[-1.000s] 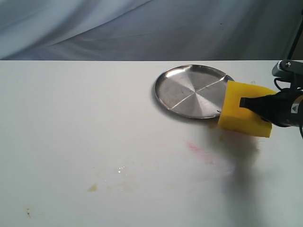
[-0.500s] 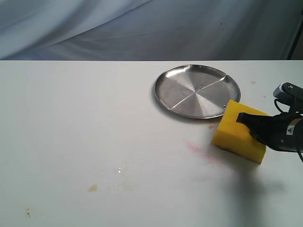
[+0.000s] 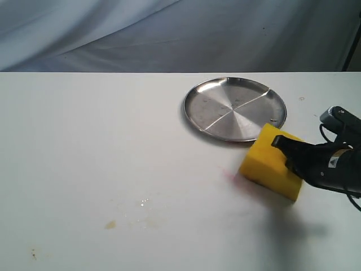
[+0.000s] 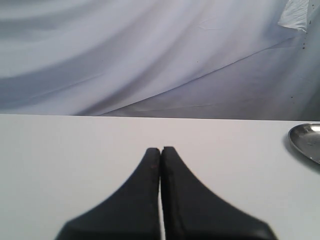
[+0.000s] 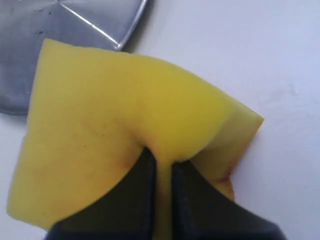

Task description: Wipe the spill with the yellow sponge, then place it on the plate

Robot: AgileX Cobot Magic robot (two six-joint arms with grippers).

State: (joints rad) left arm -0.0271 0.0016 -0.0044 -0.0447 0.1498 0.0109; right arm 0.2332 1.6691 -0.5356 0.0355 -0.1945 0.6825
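My right gripper (image 3: 285,149) is shut on the yellow sponge (image 3: 268,164), pinching its foam (image 5: 125,115) between both black fingers. The sponge rests low on the white table just in front of the silver plate (image 3: 225,107), its left edge at a faint pink smear (image 3: 230,177). Part of the plate (image 5: 30,45) shows beyond the sponge in the right wrist view. A pale wet patch (image 3: 144,203) with a small tan droplet (image 3: 110,224) lies further left and nearer. My left gripper (image 4: 161,150) is shut and holds nothing; the exterior view does not show it.
A small dark speck (image 3: 34,254) marks the table near the front left corner. A grey cloth backdrop (image 3: 169,34) hangs behind the table's far edge. The plate's rim (image 4: 302,142) shows at the edge of the left wrist view.
My right gripper has carried the sponge down from beside the plate's rim and leftward onto the table, up to the pink smear. The left gripper has stayed shut and still.
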